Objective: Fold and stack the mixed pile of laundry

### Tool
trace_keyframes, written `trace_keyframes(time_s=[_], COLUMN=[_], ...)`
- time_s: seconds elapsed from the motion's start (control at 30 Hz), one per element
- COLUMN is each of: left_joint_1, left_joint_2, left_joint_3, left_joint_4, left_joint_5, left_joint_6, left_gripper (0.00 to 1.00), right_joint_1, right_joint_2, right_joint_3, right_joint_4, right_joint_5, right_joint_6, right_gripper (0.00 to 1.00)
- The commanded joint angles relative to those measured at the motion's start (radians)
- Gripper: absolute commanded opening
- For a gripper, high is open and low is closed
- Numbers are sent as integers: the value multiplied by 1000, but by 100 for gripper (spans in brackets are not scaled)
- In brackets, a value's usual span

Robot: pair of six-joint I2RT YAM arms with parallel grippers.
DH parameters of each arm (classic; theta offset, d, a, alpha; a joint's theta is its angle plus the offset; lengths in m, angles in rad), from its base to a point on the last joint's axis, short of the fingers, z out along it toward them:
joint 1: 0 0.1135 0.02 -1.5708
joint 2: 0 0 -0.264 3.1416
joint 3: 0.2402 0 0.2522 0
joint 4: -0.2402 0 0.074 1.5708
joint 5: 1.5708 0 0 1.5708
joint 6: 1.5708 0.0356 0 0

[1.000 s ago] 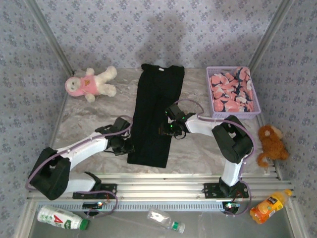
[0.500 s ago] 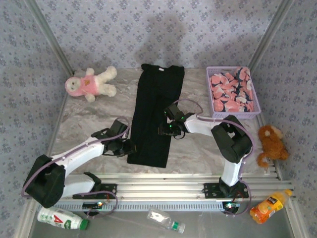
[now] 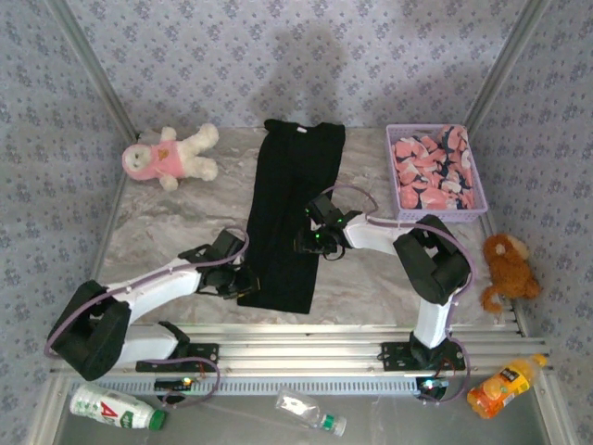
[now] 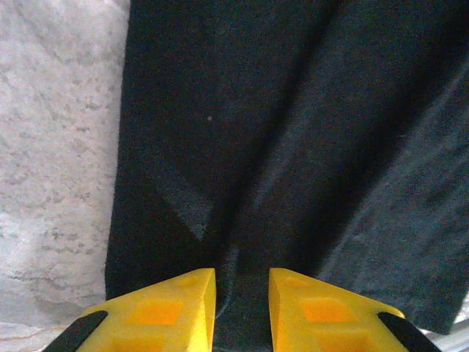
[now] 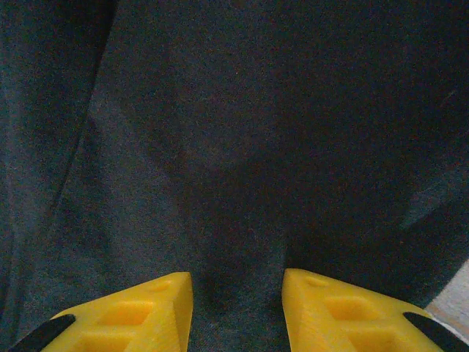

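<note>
Since the earlier frame the left gripper (image 4: 242, 282) had slid onto the near corner of the black T-shirt (image 3: 289, 185) and parted its jaws narrowly, cloth lying beneath and ahead of it, while the right gripper (image 5: 237, 284) stood wider over mid-shirt, suggesting the lengthwise fold was released.

right gripper (image 5: 236, 284): yellow fingers (image 5: 139, 308) parted (black pads at their outer bases), tips low over the cloth.
black T-shirt (image 5: 242, 132): spreads ahead of the gripper and across the gap between its fingers.
creases: one slanting ahead-left of the gripper, a small fold ahead-right.
table (image 5: 453, 302): pale sliver just right of the right finger.
</note>
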Motion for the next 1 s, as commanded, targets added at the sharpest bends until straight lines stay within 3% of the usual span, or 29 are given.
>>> trace_keyframes(time_s=[0.0,0.13,0.33,0.6,0.8,0.9,0.97], left_joint_1=[-6,-7,-22,-35,-32,-25,-20], left_joint_2=[6,-16,-1,7,-35,-41,-43], left_joint_3=[-3,21,22,-5,53,68,79], left_joint_4=[-57,-119,-86,20,-95,-107,-129], left_joint_5=[-44,-118,-98,-30,-139,-151,-168], left_joint_6=[16,45,34,-32,-8,6,14], left_gripper=[28,36,39,21,11,0,0], right_joint_1=[11,13,16,18,21,21,21], right_joint_2=[30,32,39,52,55,55,52], right_joint_3=[5,8,17,25,23,22,20], right_joint_4=[-66,-62,-64,-69,-72,-75,-81], right_joint_5=[18,15,12,3,4,5,12], right_joint_6=[-6,-5,-5,-5,-6,-5,-5], right_gripper=[40,40,40,40,40,40,40])
